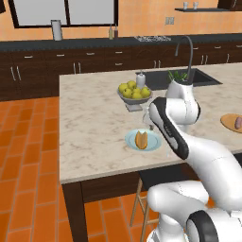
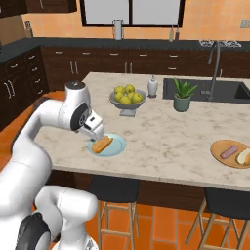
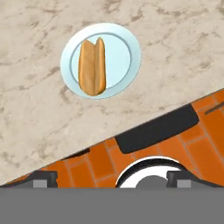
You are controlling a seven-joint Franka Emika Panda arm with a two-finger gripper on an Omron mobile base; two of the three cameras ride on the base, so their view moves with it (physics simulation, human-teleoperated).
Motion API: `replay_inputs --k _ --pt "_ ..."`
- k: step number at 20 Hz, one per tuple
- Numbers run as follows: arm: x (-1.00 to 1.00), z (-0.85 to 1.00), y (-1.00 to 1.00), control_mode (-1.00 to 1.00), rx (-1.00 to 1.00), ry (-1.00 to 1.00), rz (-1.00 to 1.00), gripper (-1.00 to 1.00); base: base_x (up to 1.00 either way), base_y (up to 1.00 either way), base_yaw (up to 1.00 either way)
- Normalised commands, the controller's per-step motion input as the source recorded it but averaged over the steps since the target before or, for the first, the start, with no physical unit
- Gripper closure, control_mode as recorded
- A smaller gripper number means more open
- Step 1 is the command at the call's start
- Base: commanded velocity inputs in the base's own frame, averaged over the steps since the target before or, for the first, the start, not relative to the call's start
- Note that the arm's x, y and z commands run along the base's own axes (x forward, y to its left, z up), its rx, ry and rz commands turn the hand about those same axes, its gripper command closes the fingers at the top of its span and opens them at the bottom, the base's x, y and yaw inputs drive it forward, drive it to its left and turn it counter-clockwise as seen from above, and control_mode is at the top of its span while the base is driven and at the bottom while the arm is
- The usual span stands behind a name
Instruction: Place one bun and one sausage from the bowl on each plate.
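The pale blue plate [image 3: 131, 41] sits near the counter's front edge with a long tan-orange bun [image 3: 92, 65] lying on it. That plate [image 2: 116, 146] and bun [image 2: 102, 144] are just below and ahead of my gripper [image 2: 96, 133]. My gripper [image 3: 113, 179] hovers above the counter edge, open and holding nothing, its fingertips [image 3: 43, 179] wide apart. The tan-orange wooden plate [image 2: 219, 146] lies at the far right with a sausage [image 2: 228, 152] and a bun [image 2: 243, 156] on it. The same plate [image 1: 227, 118] is at the right edge of the left base view. The dark wooden bowl is out of view.
A grey footed bowl of yellow-green apples [image 2: 127, 97] stands behind the blue plate, with a soap dispenser [image 2: 153, 87], a potted plant [image 2: 182, 96] and the sink with its faucet [image 2: 215, 63] further right. Dark stools [image 2: 114, 188] stand under the counter's front edge.
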Motion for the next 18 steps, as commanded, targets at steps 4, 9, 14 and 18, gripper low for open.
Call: replay_inputs --k 4,9,14,18 --pt "-1.00 0.62 0.00 -1.00 0.00 -0.14 0.00 -1.00 0.00 0.00 0.00" --pt "0.00 0.00 0.00 1.00 0.00 0.00 0.00 -1.00 -0.64 -0.81 -0.02" --pt "0.00 0.00 0.00 1.00 0.00 0.00 0.00 -1.00 0.09 -1.00 -0.01" --pt "0.00 0.00 0.00 1.00 0.00 0.00 0.00 -1.00 0.24 -1.00 0.00"
